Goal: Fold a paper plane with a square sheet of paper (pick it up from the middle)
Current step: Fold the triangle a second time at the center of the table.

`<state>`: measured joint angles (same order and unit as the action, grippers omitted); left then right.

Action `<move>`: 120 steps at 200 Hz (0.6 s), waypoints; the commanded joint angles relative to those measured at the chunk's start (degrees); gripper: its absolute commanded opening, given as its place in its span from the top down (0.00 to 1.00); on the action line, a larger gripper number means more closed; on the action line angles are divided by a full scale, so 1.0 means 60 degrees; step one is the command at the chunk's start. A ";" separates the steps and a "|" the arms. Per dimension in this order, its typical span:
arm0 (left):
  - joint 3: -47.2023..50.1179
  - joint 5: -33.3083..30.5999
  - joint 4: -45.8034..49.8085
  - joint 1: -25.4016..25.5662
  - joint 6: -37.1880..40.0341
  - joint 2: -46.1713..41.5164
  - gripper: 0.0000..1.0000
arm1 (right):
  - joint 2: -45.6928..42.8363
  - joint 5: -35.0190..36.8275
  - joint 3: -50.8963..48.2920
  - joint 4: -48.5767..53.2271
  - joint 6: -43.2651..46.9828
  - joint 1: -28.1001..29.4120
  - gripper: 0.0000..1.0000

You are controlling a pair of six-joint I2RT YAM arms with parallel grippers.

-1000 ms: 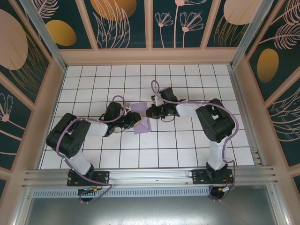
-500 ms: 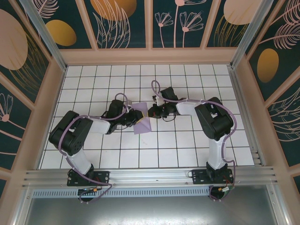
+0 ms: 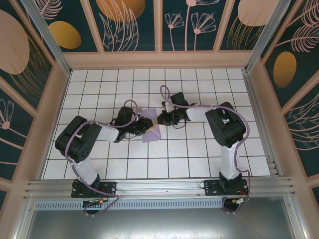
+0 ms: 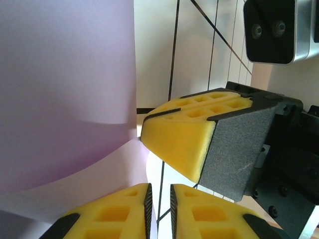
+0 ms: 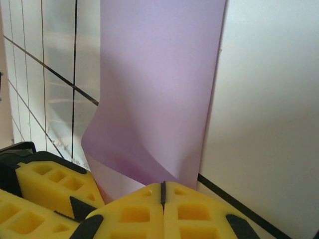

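The lilac sheet of paper [image 3: 151, 131] lies on the white tiled floor between my two grippers. My right gripper [image 3: 160, 119] is shut, and its yellow tips [image 5: 162, 183] pinch the right edge of the sheet [image 5: 159, 84], which curls up off the floor toward them. My left gripper [image 3: 143, 127] sits low at the sheet's left side. Its jaws [image 4: 159, 188] stand a narrow gap apart with floor showing between them, and the paper [image 4: 65, 89] passes beside its left finger. The right gripper's finger [image 4: 179, 144] touches the lifted paper corner just ahead of the left tips.
The gridded floor [image 3: 199, 149] is walled by a raised wooden frame [image 3: 159, 59] at the back and both sides. The arms' bases stand on the metal rail [image 3: 159, 186] at the near edge. The right wrist camera housing [image 4: 279, 30] hangs close above the right gripper.
The left arm has swung its elbow to the right and the left jaws have narrowed slightly. The right gripper and the paper have barely shifted.
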<state>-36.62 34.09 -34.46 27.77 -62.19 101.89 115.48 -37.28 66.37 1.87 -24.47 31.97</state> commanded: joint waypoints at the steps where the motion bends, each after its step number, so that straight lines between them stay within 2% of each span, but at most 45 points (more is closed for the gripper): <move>1: -0.0198 0.0122 -0.0149 0.0074 0.0126 0.0100 0.79 | 0.0235 0.0097 0.0290 0.0150 0.0296 -0.0040 1.00; 120: 0.0046 -0.0178 -0.0175 0.0103 0.0046 0.0002 0.80 | 0.0514 0.0147 0.0566 0.0345 0.0570 -0.0043 1.00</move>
<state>-36.62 33.54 -34.46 27.90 -62.22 101.89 117.34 -36.93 68.20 3.18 -22.76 31.97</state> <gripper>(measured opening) 0.205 0.064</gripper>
